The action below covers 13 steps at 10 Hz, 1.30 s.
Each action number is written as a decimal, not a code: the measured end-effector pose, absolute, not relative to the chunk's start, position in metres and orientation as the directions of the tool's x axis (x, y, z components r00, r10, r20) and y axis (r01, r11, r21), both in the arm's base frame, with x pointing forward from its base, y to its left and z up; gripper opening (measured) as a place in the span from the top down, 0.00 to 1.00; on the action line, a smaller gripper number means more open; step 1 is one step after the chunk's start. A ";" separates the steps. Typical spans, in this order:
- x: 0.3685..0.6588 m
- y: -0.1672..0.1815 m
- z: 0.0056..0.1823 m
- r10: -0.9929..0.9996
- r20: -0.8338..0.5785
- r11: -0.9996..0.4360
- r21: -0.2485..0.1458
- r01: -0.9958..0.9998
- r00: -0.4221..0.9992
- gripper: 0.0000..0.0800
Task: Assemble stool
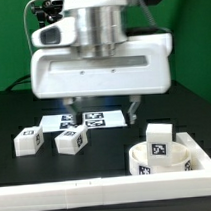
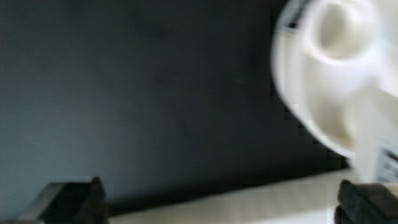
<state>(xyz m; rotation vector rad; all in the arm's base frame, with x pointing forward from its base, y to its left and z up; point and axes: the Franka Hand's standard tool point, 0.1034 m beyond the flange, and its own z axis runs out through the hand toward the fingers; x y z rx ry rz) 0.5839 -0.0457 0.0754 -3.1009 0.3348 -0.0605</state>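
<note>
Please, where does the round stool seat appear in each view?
Exterior view: the round seat lies low on the exterior view's right, near the border wall.
Wrist view: the seat is a large blurred white disc ahead of the hand's fingertips.
Shared landmark: the hand's two dark fingers.

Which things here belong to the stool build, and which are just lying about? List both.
Belongs to the job: round seat; leg nearest the exterior view's left; leg beside it; leg at the seat; gripper, open.
Just there: marker board; white border wall.
</note>
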 end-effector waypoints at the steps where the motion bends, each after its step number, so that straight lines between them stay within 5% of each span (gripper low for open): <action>1: 0.576 -0.072 0.070 -0.191 0.027 -0.982 -0.015 -0.191 0.981 0.19; 8: 0.567 -0.092 0.062 -0.241 -0.020 -0.970 -0.011 -0.241 0.970 0.19; 13: 0.553 -0.085 0.059 -0.223 -0.325 -0.969 -0.028 -0.245 0.919 0.19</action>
